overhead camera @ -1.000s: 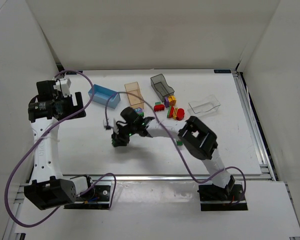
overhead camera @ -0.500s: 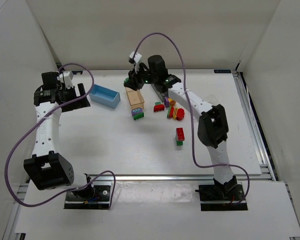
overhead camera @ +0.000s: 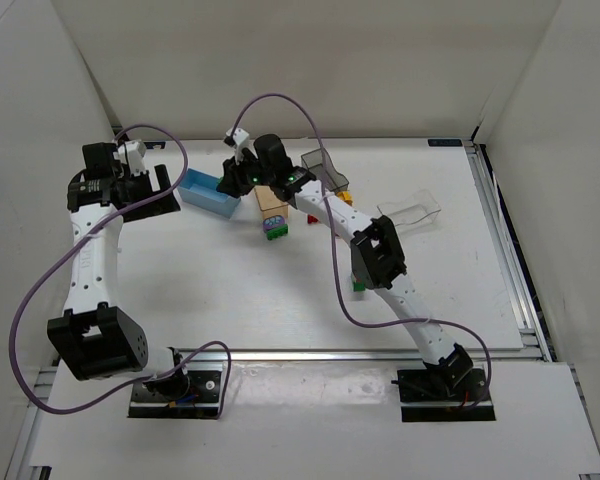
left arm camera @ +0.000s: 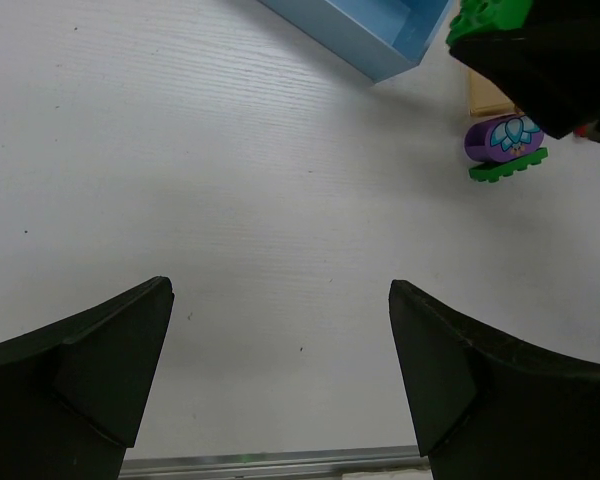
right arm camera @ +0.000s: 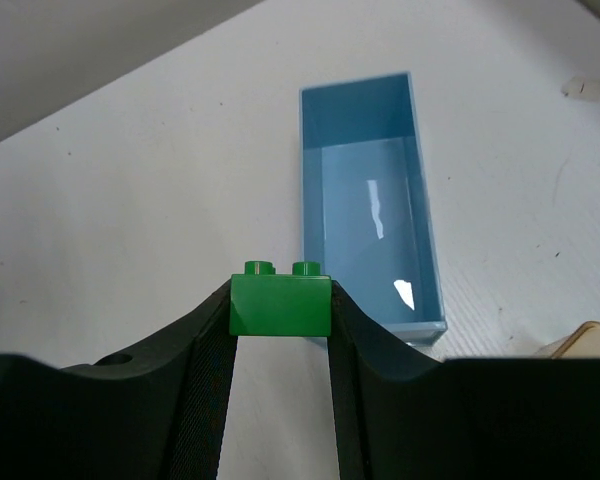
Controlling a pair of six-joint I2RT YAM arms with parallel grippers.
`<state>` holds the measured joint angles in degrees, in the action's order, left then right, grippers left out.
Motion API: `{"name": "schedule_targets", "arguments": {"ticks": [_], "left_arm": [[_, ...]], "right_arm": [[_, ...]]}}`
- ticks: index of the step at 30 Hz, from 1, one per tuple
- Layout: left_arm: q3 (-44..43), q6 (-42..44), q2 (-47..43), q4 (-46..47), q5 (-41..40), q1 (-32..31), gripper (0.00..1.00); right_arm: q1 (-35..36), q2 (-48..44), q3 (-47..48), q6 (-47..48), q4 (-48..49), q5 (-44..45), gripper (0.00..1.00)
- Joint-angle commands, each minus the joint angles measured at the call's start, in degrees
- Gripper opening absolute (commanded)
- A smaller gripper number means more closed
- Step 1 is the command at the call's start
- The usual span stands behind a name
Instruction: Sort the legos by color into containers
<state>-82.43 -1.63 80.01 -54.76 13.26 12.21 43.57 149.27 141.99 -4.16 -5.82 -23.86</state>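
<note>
My right fingers (right arm camera: 205,375) pinch a green lego (right arm camera: 280,304); the light blue container (right arm camera: 365,110) lies just ahead, slightly right, long axis pointing away. My left fingers (left arm camera: 90,370) hang wide open.

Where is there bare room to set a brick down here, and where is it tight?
Bare table runs from the light blue bin to the near rail; the bin itself is empty. Crowded: bricks from the tan bin across to the clear bin.

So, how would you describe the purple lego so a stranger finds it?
On the white table, find the tan-orange bin beside the light blue bin. Just at its near end lies the purple lego: rounded, printed with a pale flower, sitting on a green plate.
</note>
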Motion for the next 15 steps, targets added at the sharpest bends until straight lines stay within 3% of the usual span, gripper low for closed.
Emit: {"name": "schedule_targets", "arguments": {"ticks": [1, 15], "left_arm": [[0.5, -0.2, -3.2, 1.1, -0.2, 0.2, 1.00], [-1.8, -0.2, -1.9, 0.9, -0.9, 0.2, 0.99]], "right_arm": [[0.6, 1.3, 2.8, -1.4, 4.7, 2.5, 0.12], [1.9, 7.3, 7.0, 0.4, 8.0, 7.9, 0.16]]}}
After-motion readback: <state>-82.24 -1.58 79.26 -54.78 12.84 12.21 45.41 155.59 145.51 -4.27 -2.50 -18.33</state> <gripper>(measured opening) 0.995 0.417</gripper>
